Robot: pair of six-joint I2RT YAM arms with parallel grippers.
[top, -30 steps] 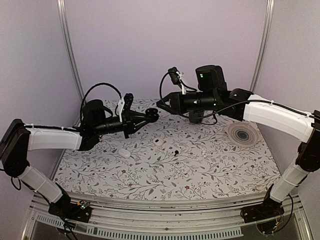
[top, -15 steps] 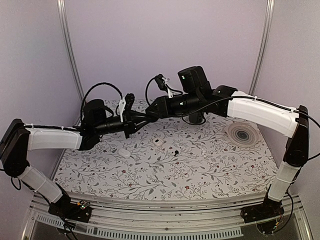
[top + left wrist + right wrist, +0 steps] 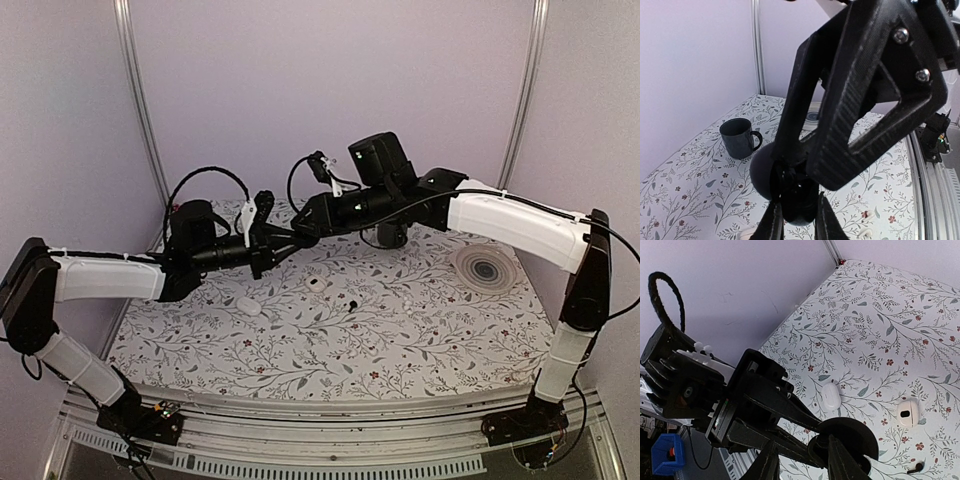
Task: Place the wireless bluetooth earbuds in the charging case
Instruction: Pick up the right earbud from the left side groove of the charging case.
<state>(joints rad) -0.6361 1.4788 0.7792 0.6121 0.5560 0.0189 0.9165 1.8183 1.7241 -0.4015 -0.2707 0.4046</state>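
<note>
Black and glossy, the charging case (image 3: 850,430) is clamped in the left gripper (image 3: 799,222), held in the air left of centre in the top view. Close against it, the right gripper (image 3: 802,447) has its fingers parted. One earbud (image 3: 352,303) lies on the floral table (image 3: 420,330), lower centre

One mug (image 3: 739,139); one case (image 3: 850,432); one earbud (image 3: 352,303); four white pieces (image 3: 831,395) (image 3: 908,413); one disc (image 3: 483,268)

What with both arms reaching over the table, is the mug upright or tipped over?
Upright. In the left wrist view the mug stands on its base on the table, open mouth up, handle to the side.
</note>
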